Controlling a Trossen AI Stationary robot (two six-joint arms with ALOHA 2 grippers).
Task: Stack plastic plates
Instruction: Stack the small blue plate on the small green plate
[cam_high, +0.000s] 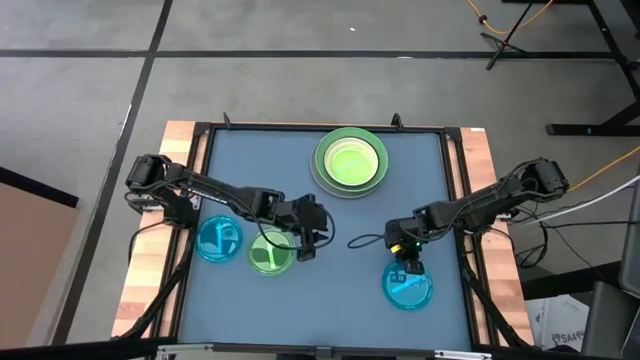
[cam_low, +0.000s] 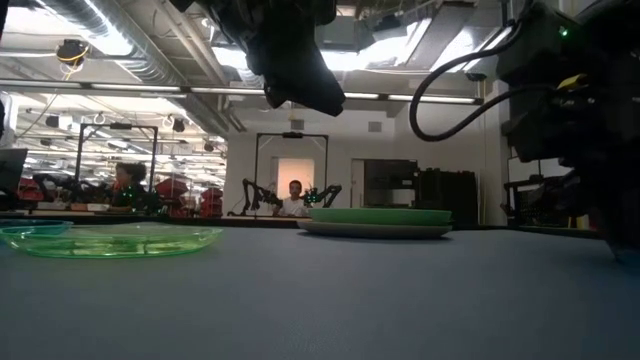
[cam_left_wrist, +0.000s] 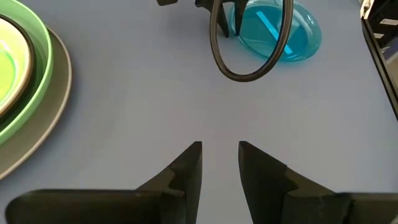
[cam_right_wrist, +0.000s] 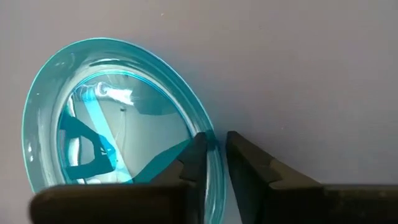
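Here the right gripper (cam_right_wrist: 216, 155) has its fingers pinching the rim of a translucent blue plate (cam_high: 408, 287), well apart from the plate stack (cam_high: 351, 161) on the desk (cam_high: 330, 290). The left gripper (cam_left_wrist: 219, 163), fingers spread, hovers beside the translucent green plate (cam_high: 271, 252).

Plate stack (cam_high: 350, 162) behind three separate plates (cam_high: 271, 252)

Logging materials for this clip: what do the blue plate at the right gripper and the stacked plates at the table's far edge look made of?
Blue plate: likely thin clear-tinted plastic, glossy; the table shows through it and it reflects highlights. Stacked plates: opaque, probably plastic, smooth light green over a duller grey plate.
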